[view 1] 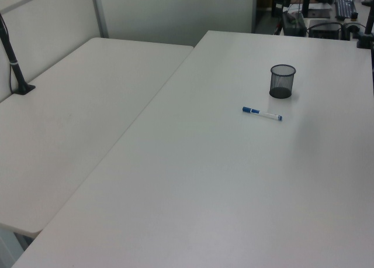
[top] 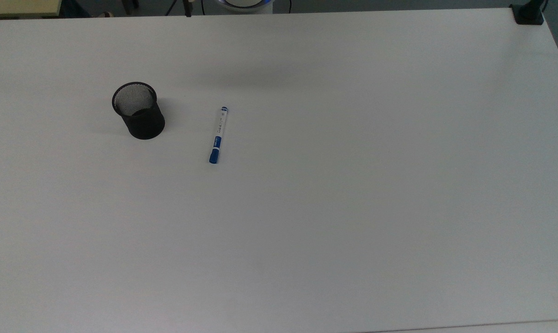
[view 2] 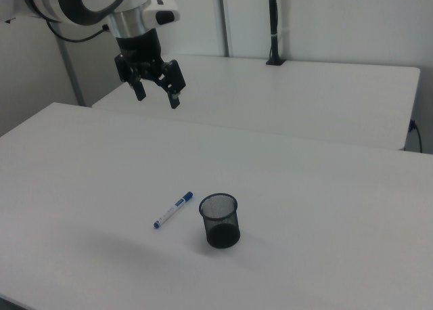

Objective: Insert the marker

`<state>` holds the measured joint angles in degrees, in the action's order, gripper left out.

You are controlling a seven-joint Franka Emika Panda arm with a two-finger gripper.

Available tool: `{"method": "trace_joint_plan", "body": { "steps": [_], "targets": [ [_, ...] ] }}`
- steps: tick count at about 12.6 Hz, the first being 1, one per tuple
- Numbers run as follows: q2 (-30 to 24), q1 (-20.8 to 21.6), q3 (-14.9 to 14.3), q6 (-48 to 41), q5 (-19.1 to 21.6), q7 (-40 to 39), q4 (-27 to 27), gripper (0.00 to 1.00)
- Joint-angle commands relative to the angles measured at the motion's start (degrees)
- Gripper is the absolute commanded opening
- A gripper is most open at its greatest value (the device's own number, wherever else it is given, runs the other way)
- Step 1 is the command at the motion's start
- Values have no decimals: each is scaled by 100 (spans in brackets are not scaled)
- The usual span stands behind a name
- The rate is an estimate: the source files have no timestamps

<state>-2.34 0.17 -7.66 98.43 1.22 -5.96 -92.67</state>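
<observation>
So my pincer (view 2: 156, 95) is hanging up in the upper left of the right view, high over the worktop (view 2: 325, 208), fingers spread apart and holding nothing. It's well away from everything on the surface.

The marker (top: 218, 135) is lying flat on the worktop, a bit left of centre in the upper half of the top view. Blue cap is at the lower end there, small blue tip at the upper end, white barrel with dark print in between. It runs nearly straight up and down in the top view, leaning slightly. In the right view the marker (view 2: 172, 210) sits at lower centre, angled, cap toward the upper right. In the left view the marker (view 1: 262, 113) is in the upper right, almost level.

The cup (top: 138, 110) is black mesh, standing upright with its mouth open, on the top view's left of the marker, near it but not touching. In the right view the cup (view 2: 220, 220) is just right of the marker; in the left view the cup (view 1: 282, 81) sits above it.

A second white table (view 2: 304, 93) stands behind, with a black pole (view 2: 273, 26) clamped on it.
</observation>
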Motion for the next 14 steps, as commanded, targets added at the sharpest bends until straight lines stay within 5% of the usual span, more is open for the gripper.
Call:
{"method": "trace_joint_plan", "body": {
  "steps": [1,9,14],
  "targets": [
    [-91,53,62,-131,-78,-37,-111,100],
    [-39,9,54,-123,-87,-168,-111,100],
    [505,44,54,87,-235,-1145,-85,100]
  ]
}}
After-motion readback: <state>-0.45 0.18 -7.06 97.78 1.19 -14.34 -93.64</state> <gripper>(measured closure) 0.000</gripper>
